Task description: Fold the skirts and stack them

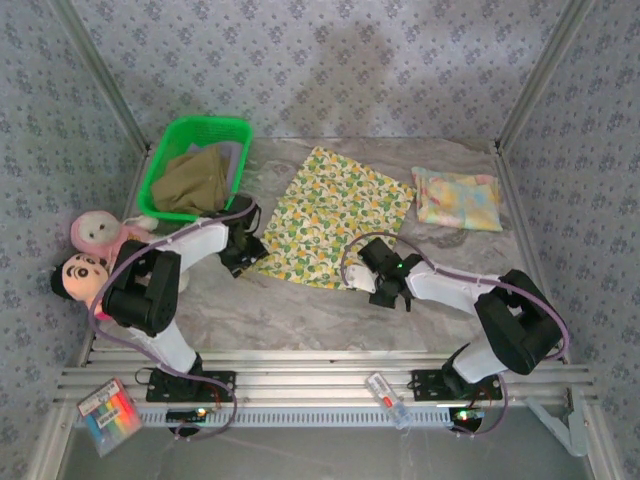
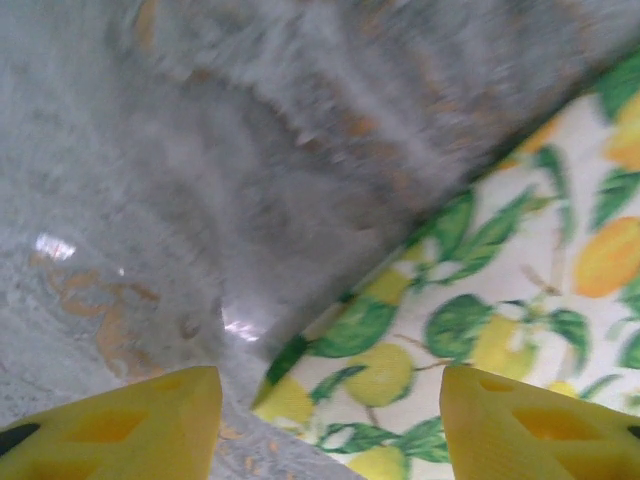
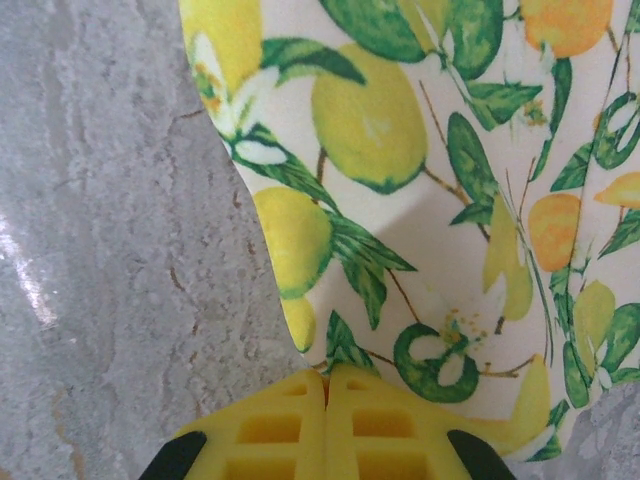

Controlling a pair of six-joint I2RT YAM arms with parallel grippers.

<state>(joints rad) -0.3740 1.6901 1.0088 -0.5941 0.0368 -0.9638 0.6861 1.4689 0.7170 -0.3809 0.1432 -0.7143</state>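
- Plush dolls [image 1: 90,252]: two soft toys at the far left edge of the counter [image 1: 300,312]. They are not part of the task and lie well apart from the spread cloth.
- Green basket [image 1: 210,121]: stands at the back left and holds the crumpled olive-khaki skirt [image 1: 190,180], with a lavender-grey skirt [image 1: 233,153] tucked just beside it and mostly hidden. Both are judged limp and light, and the basket wall would hinder a low approach.
- Left end effector [image 1: 243,255] [image 2: 330,430]: released. In the left wrist view its jaws stand apart, straddling the near-left corner of the cloth without gripping it.
- Lemon-print skirt [image 1: 332,212] [image 2: 480,310] [image 3: 450,200]: spread flat as a tilted square mid-counter, between the two arms. It is judged thin, soft and light with no stiffness, so it will sag and drape once lifted. The two near corners are the best places to grip, pinching the hem so that the cloth lifts evenly. The smooth marbled counter may let the cloth slide.
- Right end effector [image 1: 370,280] [image 3: 327,420]: clenched. Its fingertips meet at the near-right hem of the lemon-print skirt and appear to pinch it.
- Pastel skirt [image 1: 457,198]: already folded into a small rectangle at the back right, apart from the spread cloth. It probably serves as the base of the stack, and nothing lies between the two.
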